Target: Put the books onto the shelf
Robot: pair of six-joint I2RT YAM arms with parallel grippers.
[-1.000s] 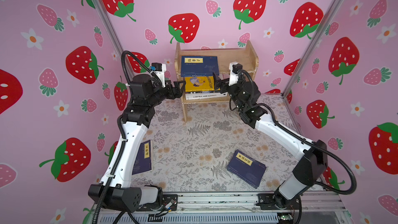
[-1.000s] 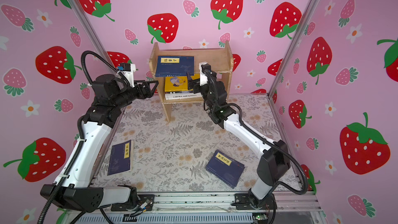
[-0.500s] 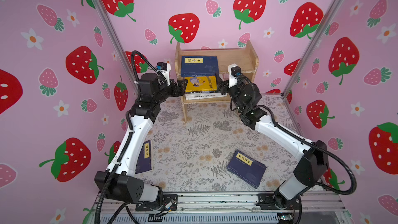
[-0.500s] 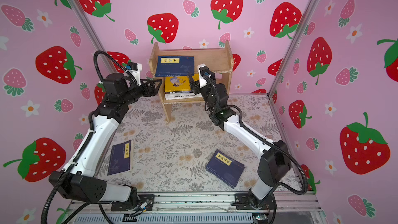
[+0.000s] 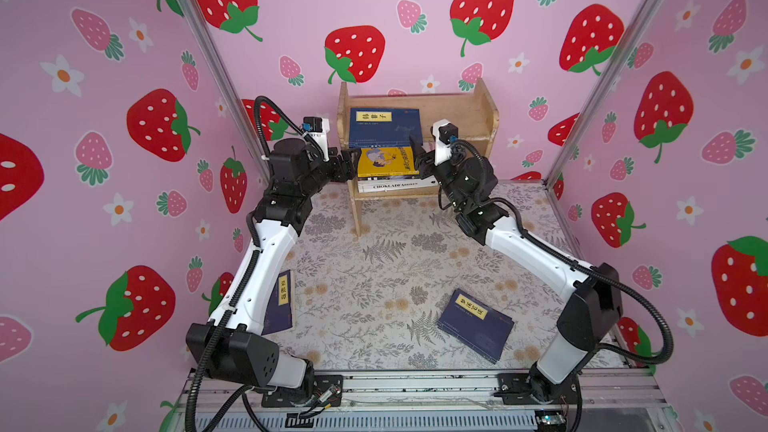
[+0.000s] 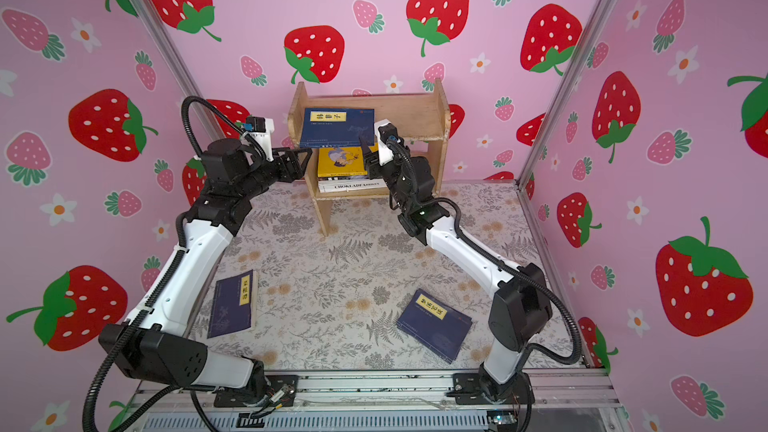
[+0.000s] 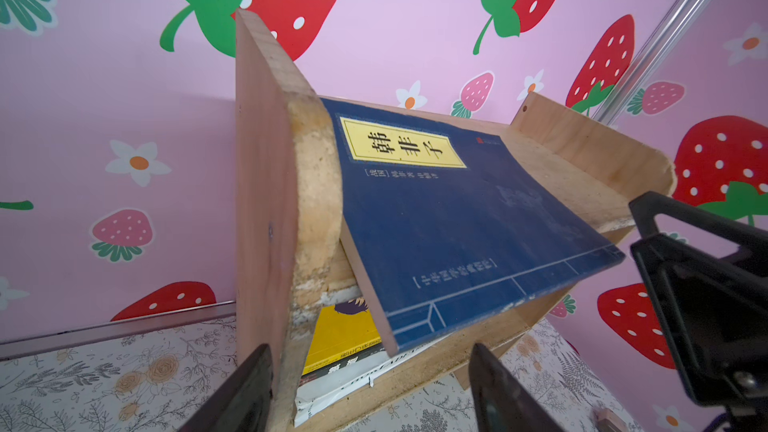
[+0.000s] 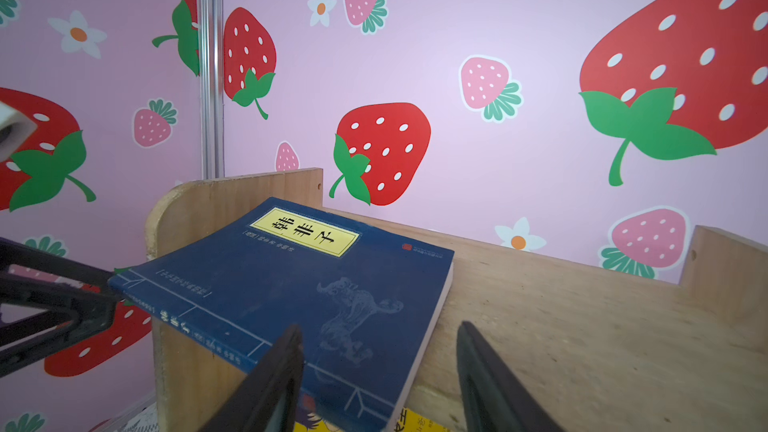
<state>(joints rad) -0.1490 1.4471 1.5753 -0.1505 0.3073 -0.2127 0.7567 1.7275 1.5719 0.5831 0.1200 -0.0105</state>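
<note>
The shelf [image 5: 455,115] [image 6: 415,114] stands at the back middle. A navy book [image 5: 384,126] [image 6: 336,126] lies on its top tier, jutting over the front edge. Below it, a yellow cartoon book [image 5: 386,162] [image 6: 340,162] tops a stack that ends in the white "Chokladfabriken" [image 5: 395,187] [image 6: 357,187]. My left gripper [image 5: 351,160] [image 7: 370,347] is open, its jaws either side of the shelf's left side panel [image 7: 262,201]. My right gripper [image 5: 417,155] [image 8: 379,326] is open in front of that navy book's [image 8: 291,284] right front corner, holding nothing.
Two more navy books lie flat on the floral table: one [image 5: 476,326] [image 6: 434,324] at the front right, one [image 5: 280,301] [image 6: 232,305] at the left, partly under my left arm. Pink strawberry walls close in on three sides. A metal rail [image 5: 415,386] runs along the front.
My left arm has swung right, bringing its gripper up to the shelf's left panel. Both grippers' jaws have narrowed. The books have not moved.
</note>
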